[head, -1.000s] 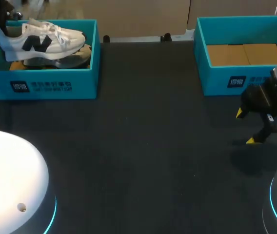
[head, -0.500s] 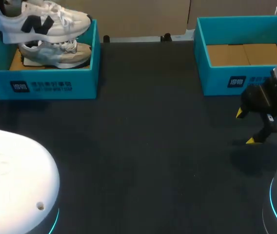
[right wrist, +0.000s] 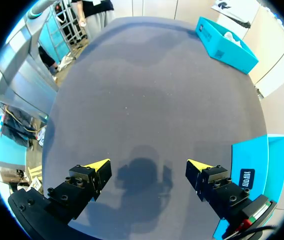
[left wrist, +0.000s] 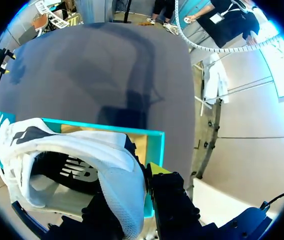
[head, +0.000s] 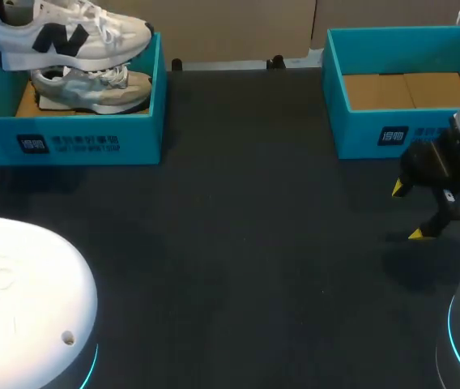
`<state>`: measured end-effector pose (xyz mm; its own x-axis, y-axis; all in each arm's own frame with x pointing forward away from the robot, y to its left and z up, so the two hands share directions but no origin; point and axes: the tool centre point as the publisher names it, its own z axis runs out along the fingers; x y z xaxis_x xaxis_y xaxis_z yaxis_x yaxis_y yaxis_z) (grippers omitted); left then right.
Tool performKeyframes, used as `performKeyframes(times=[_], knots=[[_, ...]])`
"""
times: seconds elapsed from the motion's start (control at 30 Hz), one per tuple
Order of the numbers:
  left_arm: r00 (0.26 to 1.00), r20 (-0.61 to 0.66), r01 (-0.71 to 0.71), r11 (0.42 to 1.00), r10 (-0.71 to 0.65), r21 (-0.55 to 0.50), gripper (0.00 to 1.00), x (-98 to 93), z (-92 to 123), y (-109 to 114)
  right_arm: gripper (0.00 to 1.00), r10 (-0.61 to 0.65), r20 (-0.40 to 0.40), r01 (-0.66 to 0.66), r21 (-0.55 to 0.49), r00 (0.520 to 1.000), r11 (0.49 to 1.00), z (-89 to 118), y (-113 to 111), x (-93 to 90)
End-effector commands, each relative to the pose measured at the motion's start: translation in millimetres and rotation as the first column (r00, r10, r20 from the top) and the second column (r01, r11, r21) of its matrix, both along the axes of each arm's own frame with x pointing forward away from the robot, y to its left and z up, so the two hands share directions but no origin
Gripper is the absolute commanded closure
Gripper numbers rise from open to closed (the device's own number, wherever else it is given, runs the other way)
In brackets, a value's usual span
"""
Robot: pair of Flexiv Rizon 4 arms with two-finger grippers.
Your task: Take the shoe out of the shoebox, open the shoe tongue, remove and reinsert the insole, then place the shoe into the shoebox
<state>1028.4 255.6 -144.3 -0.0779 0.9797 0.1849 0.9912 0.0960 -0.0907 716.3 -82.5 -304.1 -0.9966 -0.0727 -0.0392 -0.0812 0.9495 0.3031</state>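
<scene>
A white shoe (head: 64, 36) with a dark logo hangs above the left teal shoebox (head: 68, 142) at the table's far left corner. My left gripper (left wrist: 138, 192) is shut on its heel collar, and the shoe (left wrist: 77, 155) fills the space ahead of the fingers; one yellow tip (left wrist: 155, 168) shows beside the heel. A second, greyish shoe (head: 92, 87) lies in the box under it. My right gripper (head: 408, 211) hovers low over the table at the right, open and empty, as the right wrist view (right wrist: 148, 165) also shows.
A second teal shoebox (head: 392, 134), lined with brown cardboard, stands at the far right just behind my right gripper; its corner (right wrist: 254, 160) shows beside that gripper's finger. The dark tabletop (head: 246, 243) stretches between the two boxes.
My left gripper has lifted the white shoe up out of the left box, uncovering the second shoe beneath. The right arm has not moved.
</scene>
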Motion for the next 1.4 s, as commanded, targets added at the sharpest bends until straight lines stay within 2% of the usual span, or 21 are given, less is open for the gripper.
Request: performKeyframes(times=[0.03, 0.13, 0.3, 0.33, 0.37, 0.4, 0.5, 0.53, 0.67, 0.73, 1.3, 1.4], knots=[[0.999, 0.043, 0.024, 0.997, -0.021, -0.068, 1.00, -38.5, 25.0, -2.5, 0.00, 0.000, 0.002, 0.000, -0.002, 1.000, 1.000, -0.2, 0.0, -1.1], [0.998, 0.051, 0.049, 0.994, -0.044, -0.097, 1.00, -66.4, 43.2, -13.6, 0.00, 0.000, 0.002, 0.000, -0.002, 1.000, 1.000, -0.2, 0.0, -1.1], [0.995, 0.075, 0.072, 0.993, -0.065, -0.089, 1.00, -114.6, 53.0, -34.5, 0.00, 0.000, 0.002, 0.000, -0.002, 1.000, 1.000, -0.2, 0.0, -1.1], [0.995, 0.078, 0.064, 0.995, -0.058, -0.076, 1.00, -126.1, 51.4, -40.8, 0.00, 0.000, 0.002, 0.000, -0.002, 1.000, 1.000, -0.2, 0.0, -1.1], [0.995, 0.078, 0.064, 0.995, -0.058, -0.076, 1.00, -126.1, 51.4, -40.8, 0.00, 0.000, 0.002, 0.000, -0.002, 1.000, 1.000, -0.2, 0.0, -1.1], [0.993, 0.103, 0.065, 0.996, -0.059, -0.059, 1.00, -141.0, 47.6, -49.6, 0.00, 0.000, 0.002, 0.000, -0.002, 1.000, 1.000, -0.2, 0.0, -1.1], [0.994, 0.095, 0.059, 0.997, -0.054, -0.052, 1.00, -167.7, 38.4, -67.8, 0.00, 0.000, 0.002, 0.000, -0.002, 1.000, 1.000, -0.2, 0.0, -1.1], [0.994, 0.079, 0.076, 0.996, -0.071, -0.056, 1.00, -179.6, 33.8, -76.5, 0.00, 0.000, 0.002, 0.000, -0.002, 1.000, 1.000, -0.2, 0.0, -1.1], [0.995, 0.074, 0.070, 0.996, -0.066, -0.053, 1.00, -207.2, 21.8, -101.6, 0.00, 0.000, 0.002, 0.000, -0.002, 1.000, 1.000, -0.2, 0.0, -1.1], [0.998, 0.029, 0.054, 0.998, -0.053, -0.045, 1.00, -224.0, 15.2, -118.5, 0.00, 0.000, 0.002, 0.000, -0.002, 1.000, 1.000, -0.2, 0.0, -1.1], [0.999, 0.021, 0.046, 0.998, -0.045, -0.044, 1.00, -227.9, 14.3, -122.8, 0.00, 0.000, 0.002, 0.000, -0.002, 1.000, 1.000, -0.2, 0.0, -1.1], [0.997, 0.031, 0.077, 0.996, -0.075, -0.049, 1.00, -250.7, 5.1, -139.0, 0.00, 0.000, 0.002, 0.000, -0.002, 1.000, 1.000, -0.2, 0.0, -1.1]])
